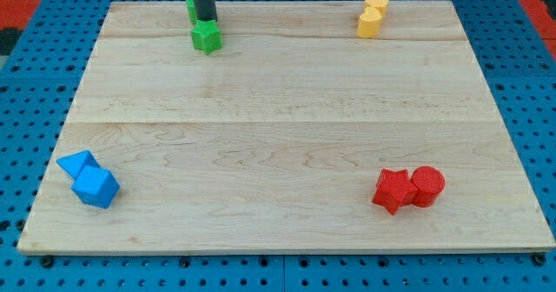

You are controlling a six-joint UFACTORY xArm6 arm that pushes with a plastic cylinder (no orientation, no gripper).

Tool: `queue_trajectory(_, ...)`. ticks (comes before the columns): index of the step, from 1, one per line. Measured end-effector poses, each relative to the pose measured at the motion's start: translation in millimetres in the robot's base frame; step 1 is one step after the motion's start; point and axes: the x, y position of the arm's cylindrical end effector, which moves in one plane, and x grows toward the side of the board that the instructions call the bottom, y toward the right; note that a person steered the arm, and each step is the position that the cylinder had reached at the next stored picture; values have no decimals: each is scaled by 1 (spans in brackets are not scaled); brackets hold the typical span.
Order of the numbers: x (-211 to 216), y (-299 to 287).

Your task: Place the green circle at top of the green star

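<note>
The surface (287, 153), a pale wooden board, fills the frame, its bottom edge closest. On it at lower left sit a blue cube (95, 188) touching a blue triangle (76, 163); at lower right, a red star (393, 190) touching a red circle (427, 186). At upper right stand two yellow blocks (373, 16).

At upper left, the green star (207, 37) lies just below my tip (205, 20). This tool is a plain rod, with nothing to open or close. The green circle (190, 9) peeks out behind it, mostly hidden, already above the star. It looks light, rigid and slides easily; being round, it shows no long axis, and a push through its centre seems best.
</note>
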Motion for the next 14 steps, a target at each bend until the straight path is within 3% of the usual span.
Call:
queue_trajectory(4,-18,54)
queue_trajectory(7,-21,4)
queue_trajectory(8,-32,42)
queue_trajectory(9,-31,44)
queue_trajectory(11,-13,-80)
queue_trajectory(12,40,-100)
queue_trajectory(13,41,-184)
queue_trajectory(14,19,-192)
